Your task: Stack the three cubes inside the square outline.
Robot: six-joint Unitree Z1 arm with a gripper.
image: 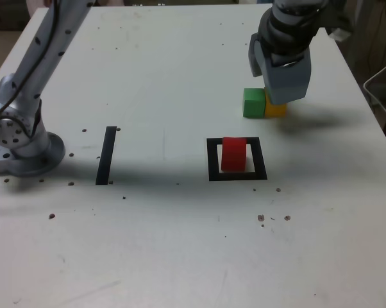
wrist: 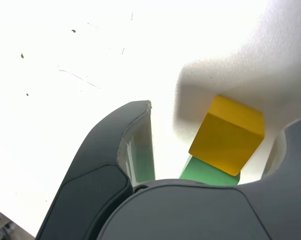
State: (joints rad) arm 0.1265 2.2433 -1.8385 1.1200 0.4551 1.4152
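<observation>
The red cube (image: 233, 154) stands inside the square outline (image: 238, 175), a black tape frame near the table's middle. Further back, the green cube (image: 252, 102) and the yellow cube (image: 276, 110) sit side by side, touching. My gripper (image: 284, 90) is lowered over the yellow cube and hides most of it in the exterior view. In the wrist view the yellow cube (wrist: 228, 135) lies between the two fingers of the gripper (wrist: 220, 117), with a clear gap to one finger (wrist: 135, 145). The jaws are open around it. The green cube (wrist: 205, 172) peeks out behind the yellow one.
A straight black tape strip (image: 106, 155) lies at the exterior view's left of the outline. The arm's base (image: 20, 151) stands at the left edge. A white cable (image: 382, 83) hangs past the table's right edge. Small dark specks dot the white table (image: 180, 244).
</observation>
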